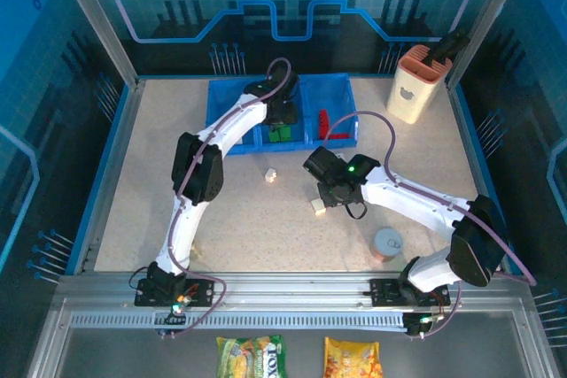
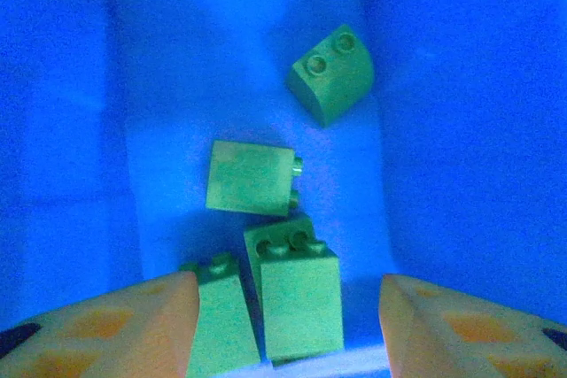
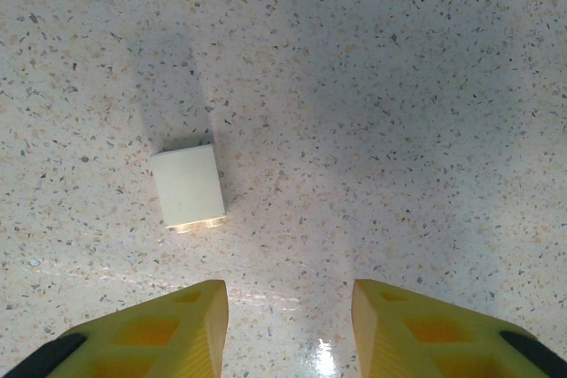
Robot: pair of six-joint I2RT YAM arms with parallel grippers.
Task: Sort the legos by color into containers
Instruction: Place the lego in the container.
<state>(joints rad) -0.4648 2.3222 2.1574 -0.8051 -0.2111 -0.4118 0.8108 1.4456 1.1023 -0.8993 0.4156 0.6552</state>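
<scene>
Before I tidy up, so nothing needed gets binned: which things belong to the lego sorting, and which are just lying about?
Job: green bricks, red bricks, white bricks, blue three-compartment tray.
Lying about: silver can, peach-and-white holder, two snack packets.

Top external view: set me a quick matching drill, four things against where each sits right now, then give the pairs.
Things:
1 green legos
2 red legos
3 silver can
4 peach-and-white holder

Places:
A far right corner of the table
B middle compartment of the blue tray
C near right side of the table
D right compartment of the tray

Pairs: 1-B, 2-D, 3-C, 4-A
</scene>
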